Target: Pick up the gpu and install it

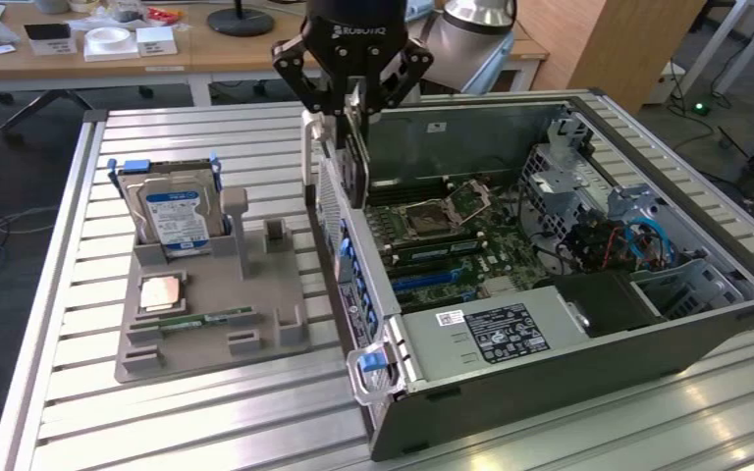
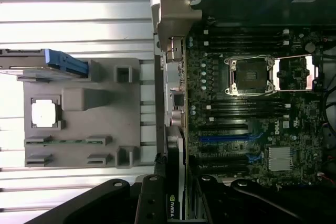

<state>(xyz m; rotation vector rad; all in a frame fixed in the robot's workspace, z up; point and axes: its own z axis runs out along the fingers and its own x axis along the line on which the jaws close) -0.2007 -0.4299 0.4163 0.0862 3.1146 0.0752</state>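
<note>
gpu [image 1: 354, 167]: clamped by its 2 faces in gripper [image 1: 350, 110], hanging edge-on straight below it. Vertical hold likely chosen so connector edge points down toward slots.
Gripper: partly closed, fingers stopped by card's thickness.
Card in air above rear wall of open computer case [image 1: 691, 324], not yet seated.
Blue slots [image 1: 423, 280] on motherboard [image 1: 475, 240]: below gripper, further inside case.
Grey holder tray [image 1: 207, 324] on counter [image 1: 76, 412]: beside gripper, outside case. Hard drive [image 1: 174, 211] stands upright in it.
</note>
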